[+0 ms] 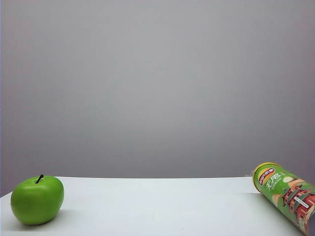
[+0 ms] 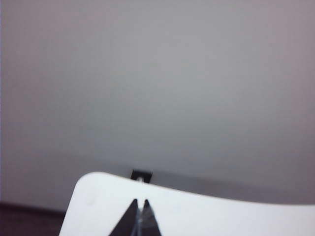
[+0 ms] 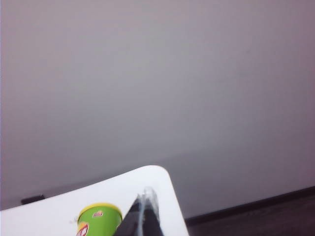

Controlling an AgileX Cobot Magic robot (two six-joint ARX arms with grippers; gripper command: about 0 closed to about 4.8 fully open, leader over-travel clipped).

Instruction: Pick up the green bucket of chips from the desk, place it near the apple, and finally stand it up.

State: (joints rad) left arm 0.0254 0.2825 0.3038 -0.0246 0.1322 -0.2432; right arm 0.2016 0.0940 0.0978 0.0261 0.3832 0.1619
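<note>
Exterior view: on the plain white matte desk [image 1: 162,206], the round glossy green apple [image 1: 37,200] sits at about 8 o'clock, and the tall green cylindrical chips bucket [image 1: 288,195] lies on its side at about 4 o'clock, yellow lid toward the middle; they are well apart. No arm shows here.

Left wrist view: the left gripper [image 2: 139,209] hangs over the desk, fingers pressed together, holding nothing.

Right wrist view: the right gripper [image 3: 145,200] has its fingers pressed together and empty, well away from the bucket.
</note>
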